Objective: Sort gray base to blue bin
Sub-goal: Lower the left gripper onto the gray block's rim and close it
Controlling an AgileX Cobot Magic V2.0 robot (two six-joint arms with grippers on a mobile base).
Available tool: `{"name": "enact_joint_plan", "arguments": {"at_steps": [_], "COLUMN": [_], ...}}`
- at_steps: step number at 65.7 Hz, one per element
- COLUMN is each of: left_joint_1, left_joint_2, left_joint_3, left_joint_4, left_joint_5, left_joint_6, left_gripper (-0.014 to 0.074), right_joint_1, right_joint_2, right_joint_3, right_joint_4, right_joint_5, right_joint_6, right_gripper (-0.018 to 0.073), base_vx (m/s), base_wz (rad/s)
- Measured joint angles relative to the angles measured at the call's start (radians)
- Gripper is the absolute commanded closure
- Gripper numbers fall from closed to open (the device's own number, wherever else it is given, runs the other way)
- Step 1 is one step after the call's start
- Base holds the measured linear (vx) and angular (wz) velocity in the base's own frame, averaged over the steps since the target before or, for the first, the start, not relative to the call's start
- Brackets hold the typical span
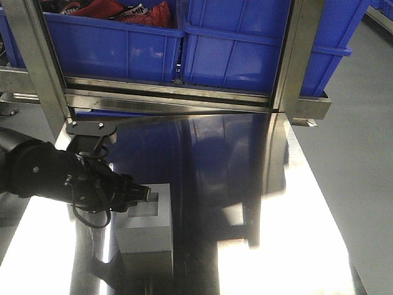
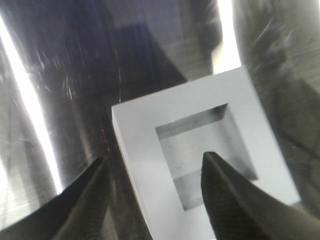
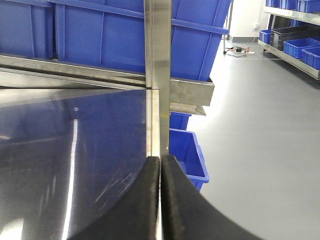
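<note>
The gray base rests on the shiny steel table, square recess facing up, at the front left. My left gripper is open above its left wall. In the left wrist view, one finger hovers above the recess of the gray base, while the other finger hangs outside the wall. Neither pad touches the block. Two blue bins stand side by side behind the table's back rail. My right gripper is shut on nothing, over the table's right edge.
The left bin holds red and black items. Steel uprights and a horizontal rail separate the table from the bins. A smaller blue bin sits on the grey floor beyond the table's right edge.
</note>
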Motion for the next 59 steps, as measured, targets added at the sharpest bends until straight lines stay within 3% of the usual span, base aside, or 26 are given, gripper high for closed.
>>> {"name": "enact_joint_plan", "arguments": {"at_steps": [29, 38, 59], "left_joint_1": [0.0, 0.0, -0.001], "left_joint_2": [0.071, 0.073, 0.073], "left_joint_3": [0.0, 0.0, 0.0], "left_joint_4": [0.0, 0.003, 0.029], "left_joint_5": [-0.022, -0.035, -0.057], "left_joint_6": [-0.003, -0.018, -0.052], "left_gripper": [0.0227, 0.0311, 0.0605], "right_joint_1": [0.0, 0.0, 0.0], "right_joint_2": [0.0, 0.0, 0.0], "right_joint_3": [0.0, 0.0, 0.0], "right_joint_4": [0.0, 0.0, 0.0], "right_joint_5": [0.0, 0.0, 0.0], "right_joint_6": [0.0, 0.0, 0.0], "right_gripper": [0.0568, 0.0568, 0.0568], "base_vx": [0.0, 0.0, 0.0], "base_wz": [0.0, 0.0, 0.0]}}
